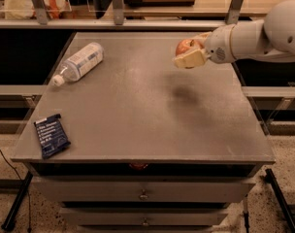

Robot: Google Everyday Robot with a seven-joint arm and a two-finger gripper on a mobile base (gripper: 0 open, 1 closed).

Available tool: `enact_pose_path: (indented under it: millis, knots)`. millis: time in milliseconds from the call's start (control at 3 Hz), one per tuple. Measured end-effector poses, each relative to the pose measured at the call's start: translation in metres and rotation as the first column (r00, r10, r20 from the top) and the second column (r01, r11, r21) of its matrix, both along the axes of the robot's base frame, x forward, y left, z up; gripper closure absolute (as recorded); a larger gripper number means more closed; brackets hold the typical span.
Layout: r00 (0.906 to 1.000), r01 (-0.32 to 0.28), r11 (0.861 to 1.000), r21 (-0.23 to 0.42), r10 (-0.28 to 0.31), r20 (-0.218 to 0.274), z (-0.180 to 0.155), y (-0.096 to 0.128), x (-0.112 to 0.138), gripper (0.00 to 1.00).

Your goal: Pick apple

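Apple: the small round red-orange apple (185, 45) sits in the cream two-finger claw (191, 49) over the far right of the grey metal worktop (138, 110); the shadow below suggests it is lifted clear.
Claw: closed on the apple, one finger low in front, the other behind.
Handling: probably firm, smooth and fairly light; waxy skin may slip, and hard pressure bruises.
Hold: across the widest middle.

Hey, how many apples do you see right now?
1. The apple sits in the gripper, held above the far right part of the table. No other apple shows.
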State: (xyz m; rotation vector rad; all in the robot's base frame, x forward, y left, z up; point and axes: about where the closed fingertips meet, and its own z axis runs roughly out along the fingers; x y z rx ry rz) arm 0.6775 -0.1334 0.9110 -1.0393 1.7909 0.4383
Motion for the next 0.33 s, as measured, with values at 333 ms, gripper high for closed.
enact_pose_path:
  millis: [333]
  knots:
    - [0.9954, -0.076, 0.997, -0.028, 0.077, 0.056, 0.0356, 0.0065, -0.0184, 1.00]
